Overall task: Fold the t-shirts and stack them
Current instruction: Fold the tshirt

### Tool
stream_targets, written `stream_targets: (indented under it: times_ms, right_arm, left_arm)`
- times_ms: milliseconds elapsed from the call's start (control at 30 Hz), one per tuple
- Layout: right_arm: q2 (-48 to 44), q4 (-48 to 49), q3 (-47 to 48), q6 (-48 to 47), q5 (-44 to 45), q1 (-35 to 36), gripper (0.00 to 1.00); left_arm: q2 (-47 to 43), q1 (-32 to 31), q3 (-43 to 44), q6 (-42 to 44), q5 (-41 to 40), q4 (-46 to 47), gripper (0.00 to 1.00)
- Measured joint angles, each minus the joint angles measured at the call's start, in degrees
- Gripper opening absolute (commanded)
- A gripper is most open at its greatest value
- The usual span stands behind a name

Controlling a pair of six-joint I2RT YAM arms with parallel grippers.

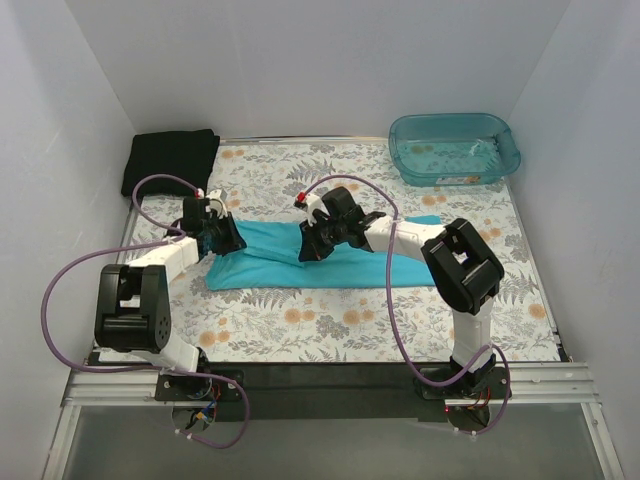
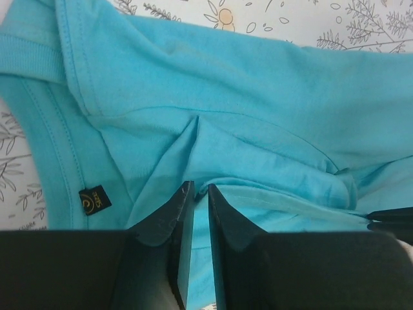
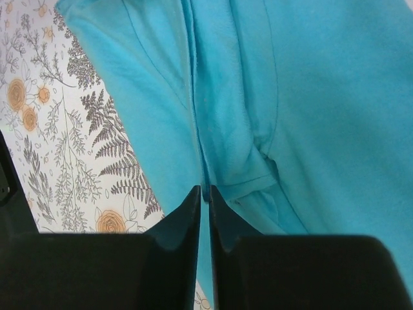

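The turquoise t-shirt (image 1: 270,262) lies folded into a long strip across the middle of the floral table. My left gripper (image 1: 222,238) is down at its left end, by the collar and a small black label (image 2: 95,199). In the left wrist view its jaws (image 2: 200,186) stand a narrow slit apart, with a raised ridge of turquoise cloth (image 2: 258,97) between the tips. My right gripper (image 1: 312,245) is at the strip's middle. In the right wrist view its jaws (image 3: 204,188) are nearly together on a seam ridge of the cloth (image 3: 322,97). The black t-shirt (image 1: 170,160) lies folded at the far left corner.
A translucent teal plastic tub (image 1: 455,148) stands at the far right corner. White walls close in the table on the left, back and right. The arms' bases and purple cables run along the near edge.
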Motion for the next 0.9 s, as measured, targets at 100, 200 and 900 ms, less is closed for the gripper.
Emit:
stream_targets:
  times_ms: [100,200,900]
  right_arm:
    - [0.00,0.02,-0.04,-0.07,-0.33,0.31,0.19]
    - [-0.17,0.13,-0.94,-0.11,-0.33,0.68,0.20]
    - [-12.57,-5.53,-9.22,-0.39,14.91,-2.54,0.27]
  left_arm:
    - [-1.77,0.00,-1.14,-1.38,-0.94,0.07,0.27]
    - [-4.52,0.00,-2.10,-3.08,-1.31,0.15,0.34]
    - [-19.32,-1.66,-8.35,-26.03,-6.60,-1.79,0.46]
